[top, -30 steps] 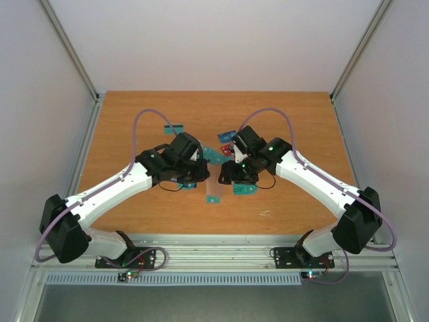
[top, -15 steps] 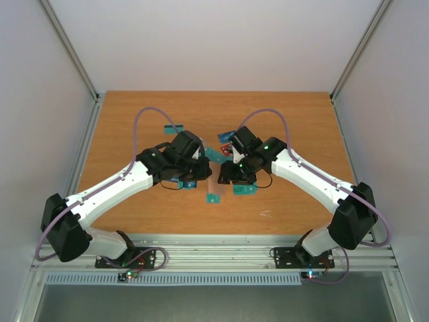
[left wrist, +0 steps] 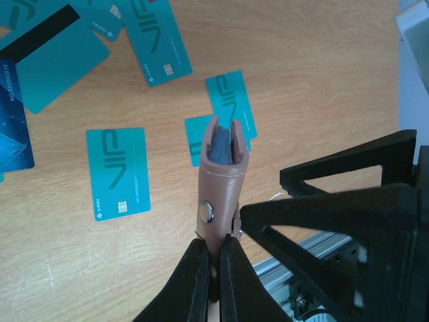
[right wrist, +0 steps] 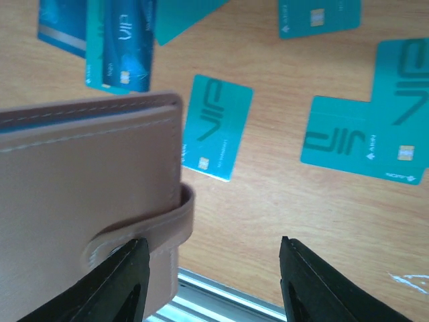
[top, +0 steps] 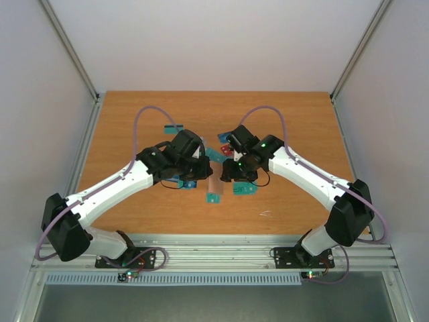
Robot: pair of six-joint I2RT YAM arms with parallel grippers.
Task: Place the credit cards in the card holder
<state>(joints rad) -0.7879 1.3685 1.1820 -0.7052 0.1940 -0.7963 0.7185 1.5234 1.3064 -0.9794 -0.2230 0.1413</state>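
Though hidden from above, left end effector [left wrist: 214, 247] pinches the card holder [left wrist: 222, 184]; right end effector [right wrist: 211, 247] seemingly spread.

The left hand [top: 197, 176] and right hand [top: 224, 176] meet at the middle of the tabletop [top: 134, 121], flanking a tan card holder [top: 212, 184]. Teal cards [top: 245, 190] lie scattered around.

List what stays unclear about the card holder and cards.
Top view: left arm and right arm hide part of the card holder and some cards.
Left wrist view: holder edge-on; number of cards inside unreadable.
Right wrist view: holder blurred, cut by left edge; its opening only partly seen.
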